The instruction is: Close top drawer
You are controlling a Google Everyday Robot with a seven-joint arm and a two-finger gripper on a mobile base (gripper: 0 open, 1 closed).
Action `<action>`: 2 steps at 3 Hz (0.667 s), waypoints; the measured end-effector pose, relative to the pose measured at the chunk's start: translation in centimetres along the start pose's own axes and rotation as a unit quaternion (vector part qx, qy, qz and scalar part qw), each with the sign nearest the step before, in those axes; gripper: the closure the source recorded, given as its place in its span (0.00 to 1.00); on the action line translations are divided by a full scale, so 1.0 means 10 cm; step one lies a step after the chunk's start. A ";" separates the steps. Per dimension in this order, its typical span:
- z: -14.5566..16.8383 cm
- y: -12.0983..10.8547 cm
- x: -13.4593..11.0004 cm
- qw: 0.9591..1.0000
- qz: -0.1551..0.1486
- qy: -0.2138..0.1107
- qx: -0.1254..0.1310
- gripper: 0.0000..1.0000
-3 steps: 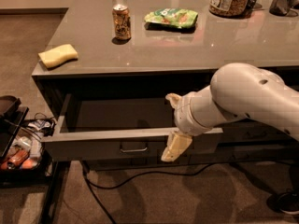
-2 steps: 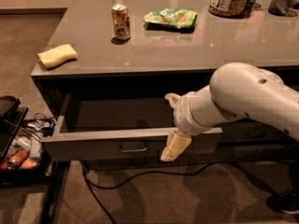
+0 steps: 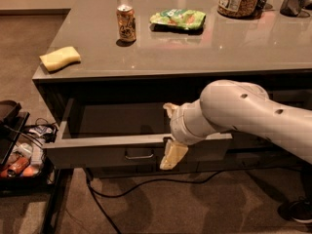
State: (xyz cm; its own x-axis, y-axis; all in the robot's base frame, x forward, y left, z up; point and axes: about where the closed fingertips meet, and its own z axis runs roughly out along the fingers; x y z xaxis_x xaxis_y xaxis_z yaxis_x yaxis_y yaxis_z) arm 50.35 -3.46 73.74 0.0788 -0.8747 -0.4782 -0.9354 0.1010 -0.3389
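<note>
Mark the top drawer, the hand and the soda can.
top drawer (image 3: 87, 152), camera view, front panel's left half
hand (image 3: 166, 136), camera view, midway between fingertips, at drawer front
soda can (image 3: 126, 23), camera view, label

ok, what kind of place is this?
Likely a kitchen or break area: glossy grey counter holding an orange drink can and green snack bag, over a wide grey-brown top drawer standing open, the cream end effector at its front.

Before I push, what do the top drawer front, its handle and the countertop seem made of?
Top drawer front: matte grey-brown, probably laminate or painted board. Handle: metal bar, faint glint. Countertop: glossy grey, stone-like, mirrors lights. Hand straddles the front's edge beside the handle.
</note>
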 end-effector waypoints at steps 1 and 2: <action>0.19 -0.09 0.04 1.000 0.003 0.011 0.002 0.00; 0.48 -0.22 0.05 1.000 0.000 0.025 0.000 0.00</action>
State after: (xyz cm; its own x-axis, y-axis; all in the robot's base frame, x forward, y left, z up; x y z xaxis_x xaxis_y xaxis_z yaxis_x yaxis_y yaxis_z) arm 54.10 -1.80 70.32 0.0619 -0.8972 -0.4373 -0.9350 0.1011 -0.3398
